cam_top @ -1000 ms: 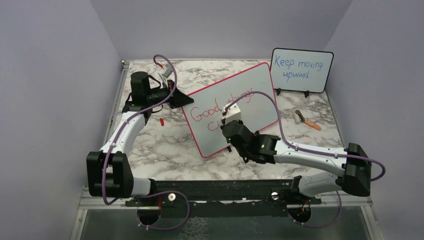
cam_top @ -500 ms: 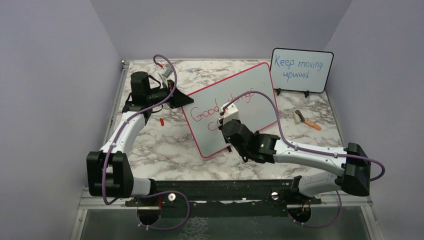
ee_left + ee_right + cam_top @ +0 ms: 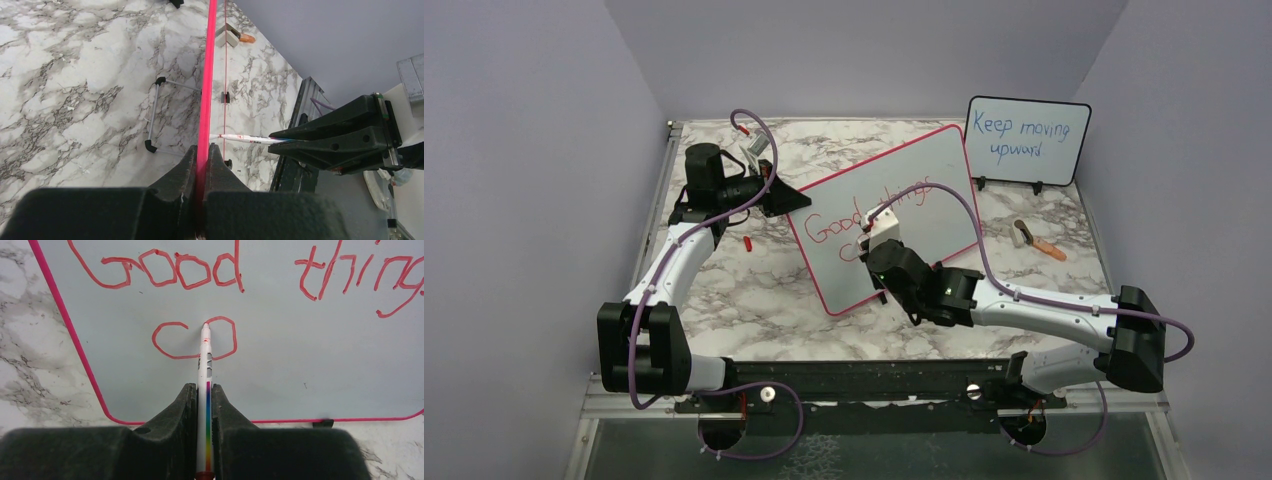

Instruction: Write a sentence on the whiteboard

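two red lines, sentence | whiteboard pink-framed | marker tip at 'co'

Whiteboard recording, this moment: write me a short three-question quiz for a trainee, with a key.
1. True or false: the left gripper is clamped on the pink frame of the whiteboard.
2. What does the right gripper hold? A) an eraser B) a marker C) a cloth
3. Fill in: the first red word on the top line reads ____.
Key: 1 true; 2 B; 3 Good.
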{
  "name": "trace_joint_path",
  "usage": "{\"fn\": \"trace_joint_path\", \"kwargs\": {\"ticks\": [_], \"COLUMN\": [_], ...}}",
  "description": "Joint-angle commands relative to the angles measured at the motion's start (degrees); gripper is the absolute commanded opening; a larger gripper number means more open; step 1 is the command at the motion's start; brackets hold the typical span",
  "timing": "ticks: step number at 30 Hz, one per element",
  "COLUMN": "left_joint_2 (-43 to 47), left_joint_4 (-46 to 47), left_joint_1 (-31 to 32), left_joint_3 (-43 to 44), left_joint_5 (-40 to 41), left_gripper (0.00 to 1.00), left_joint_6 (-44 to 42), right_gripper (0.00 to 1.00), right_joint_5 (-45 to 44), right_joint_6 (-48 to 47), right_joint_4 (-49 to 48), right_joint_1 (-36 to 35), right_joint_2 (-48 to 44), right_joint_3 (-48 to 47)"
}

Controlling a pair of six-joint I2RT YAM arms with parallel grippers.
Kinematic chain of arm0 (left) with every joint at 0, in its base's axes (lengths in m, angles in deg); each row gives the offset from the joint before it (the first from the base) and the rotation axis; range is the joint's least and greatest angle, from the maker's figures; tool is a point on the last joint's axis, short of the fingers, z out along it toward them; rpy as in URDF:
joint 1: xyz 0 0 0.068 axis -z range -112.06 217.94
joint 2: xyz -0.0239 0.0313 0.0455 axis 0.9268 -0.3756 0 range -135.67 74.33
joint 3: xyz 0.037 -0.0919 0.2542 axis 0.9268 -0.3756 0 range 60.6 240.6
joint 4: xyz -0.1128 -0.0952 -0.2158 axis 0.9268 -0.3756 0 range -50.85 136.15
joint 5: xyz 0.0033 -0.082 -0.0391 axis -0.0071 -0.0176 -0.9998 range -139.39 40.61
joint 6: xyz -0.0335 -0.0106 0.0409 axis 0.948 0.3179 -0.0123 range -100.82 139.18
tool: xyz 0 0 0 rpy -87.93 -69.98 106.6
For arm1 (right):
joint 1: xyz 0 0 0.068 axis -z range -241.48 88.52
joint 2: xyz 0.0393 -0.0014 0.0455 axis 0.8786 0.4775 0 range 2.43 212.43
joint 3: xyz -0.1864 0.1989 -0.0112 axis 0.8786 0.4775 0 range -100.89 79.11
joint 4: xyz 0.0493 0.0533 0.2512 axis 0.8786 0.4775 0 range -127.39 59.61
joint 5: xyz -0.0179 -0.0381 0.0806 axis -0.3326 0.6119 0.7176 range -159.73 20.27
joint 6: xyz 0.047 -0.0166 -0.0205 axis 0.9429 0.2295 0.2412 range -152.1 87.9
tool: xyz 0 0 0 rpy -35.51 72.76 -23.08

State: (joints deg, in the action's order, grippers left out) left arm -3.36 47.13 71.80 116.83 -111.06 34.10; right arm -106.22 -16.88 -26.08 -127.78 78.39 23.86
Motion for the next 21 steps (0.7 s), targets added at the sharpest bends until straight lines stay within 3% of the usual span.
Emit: {"fn": "trace_joint_path", "kwargs": {"ticks": [1,21], "left_joint_2": [-1.6,-1.71], "left_joint_4": [-3.25,-3.2], "left_joint_1": [0.62,0.62], "left_joint_3": [-1.27,-1.3], "left_joint_5": [5.69,5.77], "left_gripper": [0.0,0.0], "left_joint_6": [-3.93,-3.93], "right_gripper": [0.01,0.01], "right_joint_5": [2.87,-0.76], "right_joint_6": [1.6,0.42], "right_joint_4": [3.32,2.96], "right_joint_1": [0.39,0.45], "right_joint_2": [1.17,-7.0], "right_joint_3": [0.74,2.14]}}
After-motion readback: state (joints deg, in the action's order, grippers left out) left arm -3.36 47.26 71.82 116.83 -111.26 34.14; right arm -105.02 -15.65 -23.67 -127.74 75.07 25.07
